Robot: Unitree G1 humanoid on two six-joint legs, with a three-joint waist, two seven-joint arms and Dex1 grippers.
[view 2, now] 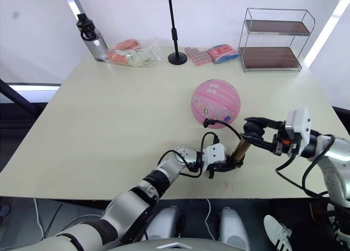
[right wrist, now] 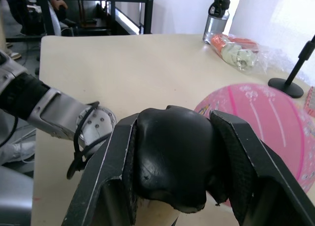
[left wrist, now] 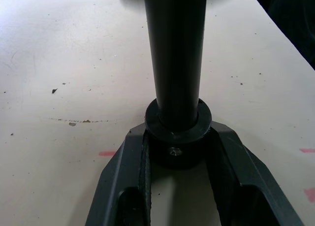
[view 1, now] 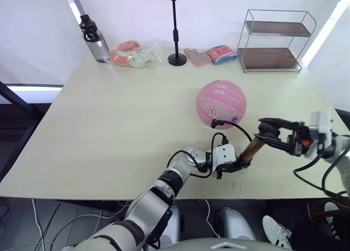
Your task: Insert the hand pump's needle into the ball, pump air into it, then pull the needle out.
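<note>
The pink ball (view 1: 221,101) rests on the cream table (view 1: 109,130), right of centre. In front of it the bronze hand pump (view 1: 252,150) leans, tilted toward the right. My left gripper (view 1: 240,164) is shut on its black lower end cap (left wrist: 177,132), close to the tabletop. My right gripper (view 1: 268,132) is shut on the black handle (right wrist: 172,157) at the pump's upper end. The thin black hose (view 1: 235,125) arcs from the pump to a small black fitting (view 1: 214,122) that touches the ball's near side. The needle's metal pin is hidden there.
Along the far edge stand a water bottle (view 1: 94,39), a clear bag of packets (view 1: 131,54), a black stand pole (view 1: 175,27), pink packets (view 1: 210,55) and a two-tier wire shelf (view 1: 276,40). The table's front edge runs just below the left gripper.
</note>
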